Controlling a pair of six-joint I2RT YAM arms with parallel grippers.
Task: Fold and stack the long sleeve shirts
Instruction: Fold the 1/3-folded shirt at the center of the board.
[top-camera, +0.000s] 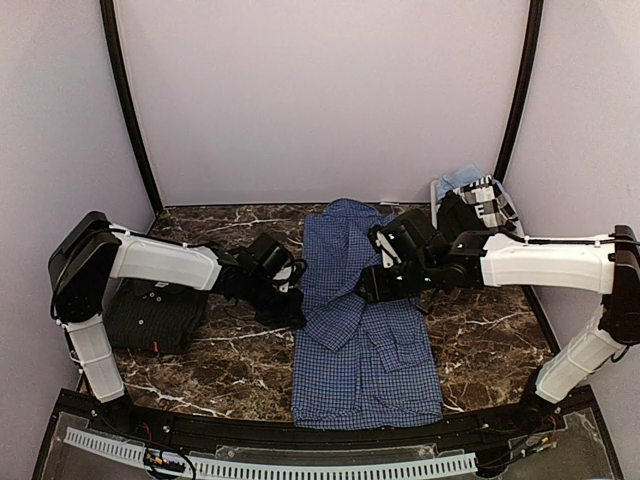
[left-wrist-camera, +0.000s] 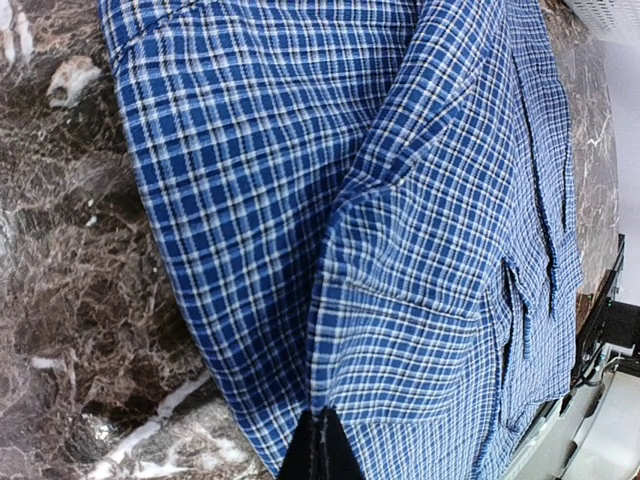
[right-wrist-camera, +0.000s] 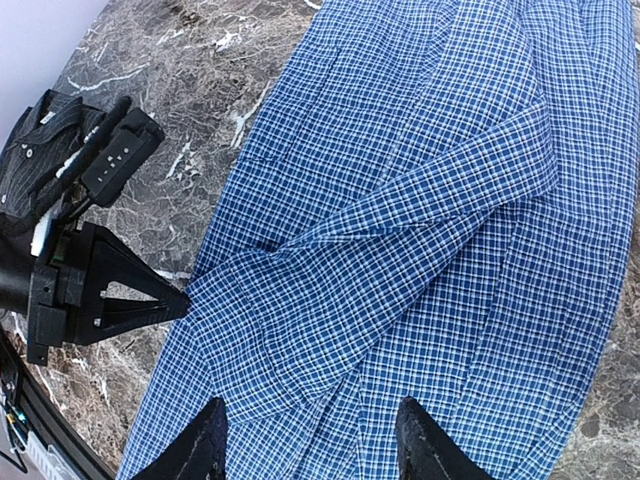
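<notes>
The blue checked shirt (top-camera: 365, 340) lies lengthwise on the dark marble table, with a sleeve folded across its middle (right-wrist-camera: 400, 220). My left gripper (top-camera: 294, 314) is shut on the shirt's left edge. In the left wrist view the closed fingertips (left-wrist-camera: 320, 450) pinch the cloth (left-wrist-camera: 420, 250). The left gripper also shows in the right wrist view (right-wrist-camera: 178, 304) at that edge. My right gripper (top-camera: 366, 291) hovers open and empty over the shirt's middle (right-wrist-camera: 315, 450). The near-black shirt (top-camera: 155, 315) lies folded at the left (right-wrist-camera: 40, 150).
A white slatted basket (top-camera: 487, 200) with pale blue cloth (top-camera: 459, 178) in it stands at the back right corner. Bare marble (top-camera: 490, 340) shows to the right of the shirt. A black frame runs along the near table edge (top-camera: 300, 430).
</notes>
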